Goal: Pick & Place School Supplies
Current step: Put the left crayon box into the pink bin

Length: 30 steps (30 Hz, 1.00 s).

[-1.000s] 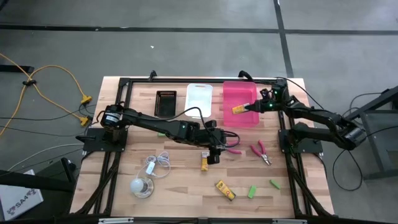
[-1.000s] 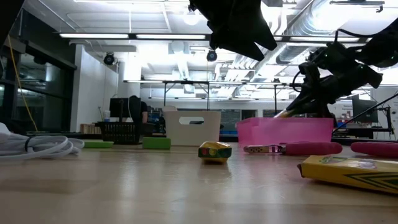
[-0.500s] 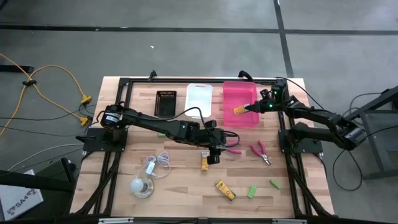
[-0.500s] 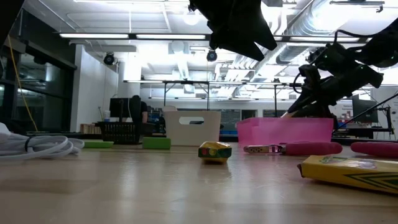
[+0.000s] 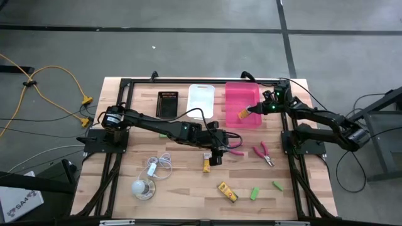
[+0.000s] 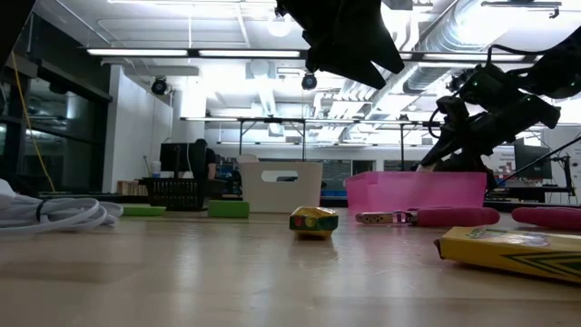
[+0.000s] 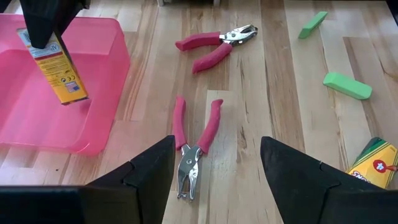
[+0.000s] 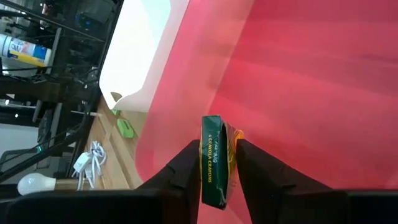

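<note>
Since a second ago, the crayon packet at the right pincer has tipped lower over the pink bin, while everything else on the table lies as before. From the right wrist, the packet stands on edge between the two dark fingers, above the bin's pink floor; whether the fingers press on it or have let go cannot be told. From the left wrist, the packet hangs just above the bin's floor, inside its wall.

A white bin stands just beside the pink bin, with a black basket on the white bin's far side. The left pincer hovers near the pink bin's front, jaws apart and holding nothing, over a pink-handled punch. A second pink-handled punch lies near it. Another yellow packet lies just beside the left pincer. A third packet and two green pieces lie well apart from the pink bin, toward the table's front.
</note>
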Tool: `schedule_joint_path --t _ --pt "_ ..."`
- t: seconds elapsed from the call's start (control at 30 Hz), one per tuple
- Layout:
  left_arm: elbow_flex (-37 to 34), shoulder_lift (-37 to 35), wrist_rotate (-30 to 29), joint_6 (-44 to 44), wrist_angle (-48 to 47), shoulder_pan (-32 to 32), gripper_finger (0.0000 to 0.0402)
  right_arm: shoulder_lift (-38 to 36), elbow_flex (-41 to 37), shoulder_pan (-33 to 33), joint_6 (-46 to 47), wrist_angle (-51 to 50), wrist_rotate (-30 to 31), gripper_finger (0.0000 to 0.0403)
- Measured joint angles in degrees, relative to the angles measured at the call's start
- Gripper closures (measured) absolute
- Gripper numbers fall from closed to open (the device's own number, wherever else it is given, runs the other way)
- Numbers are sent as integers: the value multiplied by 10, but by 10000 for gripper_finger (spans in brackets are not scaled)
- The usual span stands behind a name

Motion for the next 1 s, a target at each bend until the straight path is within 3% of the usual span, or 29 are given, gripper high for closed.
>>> schedule_joint_path --t 1.0 --pt "0 0 0 -4 0 0 171 0 0 0 -92 6 9 307"
